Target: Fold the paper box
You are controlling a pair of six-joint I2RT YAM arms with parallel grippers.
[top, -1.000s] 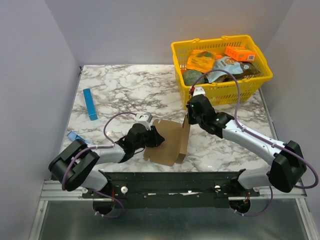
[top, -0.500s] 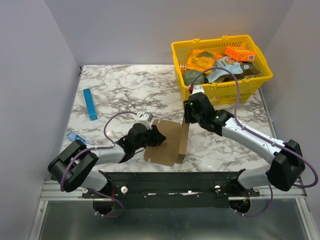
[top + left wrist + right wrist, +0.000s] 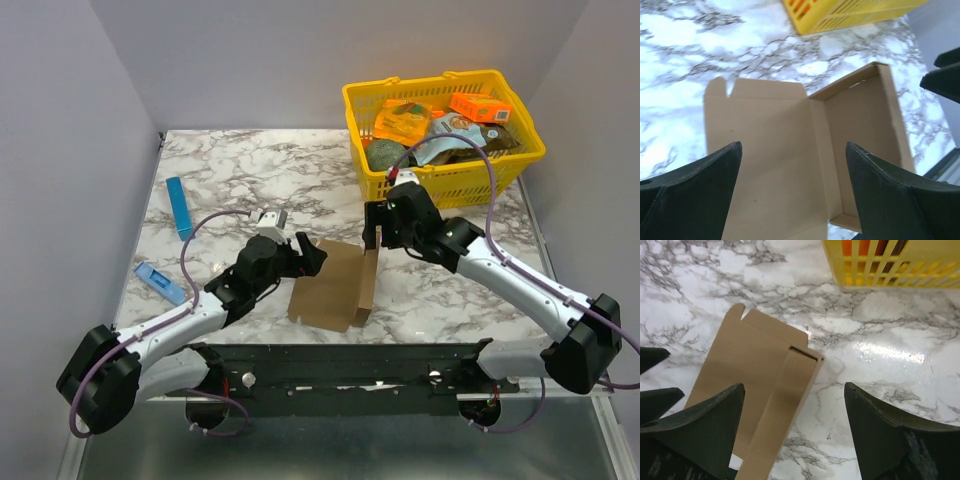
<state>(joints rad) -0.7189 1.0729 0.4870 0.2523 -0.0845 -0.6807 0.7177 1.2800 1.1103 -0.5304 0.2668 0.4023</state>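
You are between grips. The paper box (image 3: pixel 335 285) lies on the marble table (image 3: pixel 250 170) in front of the yellow basket (image 3: pixel 500 172), towards the arm bases and a little to the basket's left, well apart from it. It is only partly formed. The side nearer the basket is raised into a shallow tray with its walls standing. The panel farther from the basket lies flat, and a small tab shows at its far corner.

Your left gripper (image 3: pixel 305 252) hovers over the flat panel's edge on the side away from the basket. Its jaws are spread wide and the left wrist view shows nothing between them. Your right gripper (image 3: pixel 372 228) hangs above the standing wall, between the box and the basket. Its jaws are just as wide apart and also empty. Neither gripper touches the cardboard as far as the views show.

The step in hand looks like closing the flat panel over the tray. For that you likely need the left fingers under or around the panel's free edge, then a swing over the crease towards the basket. Steady the tray wall with the right gripper, since light cardboard may slide on the smooth marble.
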